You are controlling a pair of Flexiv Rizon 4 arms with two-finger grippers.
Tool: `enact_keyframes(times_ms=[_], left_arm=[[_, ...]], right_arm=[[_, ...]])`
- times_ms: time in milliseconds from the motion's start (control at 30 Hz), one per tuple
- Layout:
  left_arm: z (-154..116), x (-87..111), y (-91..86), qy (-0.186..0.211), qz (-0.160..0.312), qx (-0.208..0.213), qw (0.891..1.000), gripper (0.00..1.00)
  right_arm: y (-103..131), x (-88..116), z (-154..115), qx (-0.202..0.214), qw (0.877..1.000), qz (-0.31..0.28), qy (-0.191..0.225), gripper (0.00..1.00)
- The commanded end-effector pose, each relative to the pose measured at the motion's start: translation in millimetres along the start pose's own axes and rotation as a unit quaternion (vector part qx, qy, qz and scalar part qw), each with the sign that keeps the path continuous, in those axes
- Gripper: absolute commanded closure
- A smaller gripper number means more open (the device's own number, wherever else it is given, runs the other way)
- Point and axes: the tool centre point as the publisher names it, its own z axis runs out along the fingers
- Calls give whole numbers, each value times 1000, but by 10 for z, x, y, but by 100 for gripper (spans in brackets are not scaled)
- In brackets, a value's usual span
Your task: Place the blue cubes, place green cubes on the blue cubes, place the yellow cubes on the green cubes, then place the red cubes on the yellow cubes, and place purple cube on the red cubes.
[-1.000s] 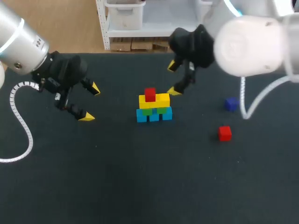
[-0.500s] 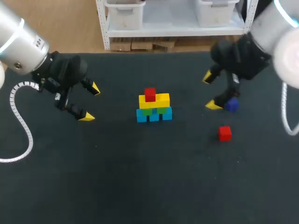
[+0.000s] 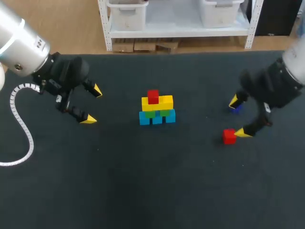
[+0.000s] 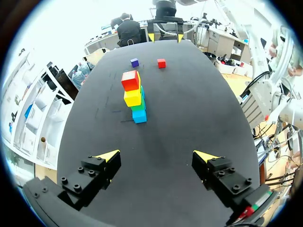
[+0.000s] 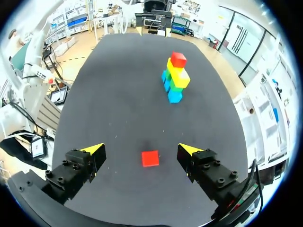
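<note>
The loose red cube (image 3: 229, 136), lying on the table (image 3: 143, 181) well apart from the stack (image 3: 157, 109), is best taken if the open right pincer (image 3: 239, 118) is centred over it and lowered squarely before being closed; the left pincer (image 3: 92, 105) is open and empty.

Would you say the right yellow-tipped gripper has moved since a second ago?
Yes: the right gripper went from the coloured cube stack rightward to the loose red cube.
</note>
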Motion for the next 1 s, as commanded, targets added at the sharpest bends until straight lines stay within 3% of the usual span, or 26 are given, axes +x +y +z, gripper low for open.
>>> enact_keyframes(times_ms=[33, 300, 800, 867, 933, 1000], left_arm=[[-2, 13, -5, -2, 1, -1, 1000, 0], [-2, 13, -5, -2, 1, -1, 1000, 0], [-2, 13, -5, -2, 1, -1, 1000, 0], [-2, 13, -5, -2, 1, -1, 1000, 0], [-2, 13, -5, -2, 1, -1, 1000, 0], [-2, 13, -5, -2, 1, -1, 1000, 0]], right_arm=[[27, 153, 77, 19, 1000, 2, -1, 0], [-10, 340, 275, 10, 1000, 6, 2, 0], [-213, 503, 586, -4, 1000, 12, 7, 0], [-233, 507, 623, -5, 1000, 14, 7, 5], [-248, 511, 659, -7, 1000, 16, 5, 16], [-256, 515, 686, -8, 1000, 16, 4, 17]])
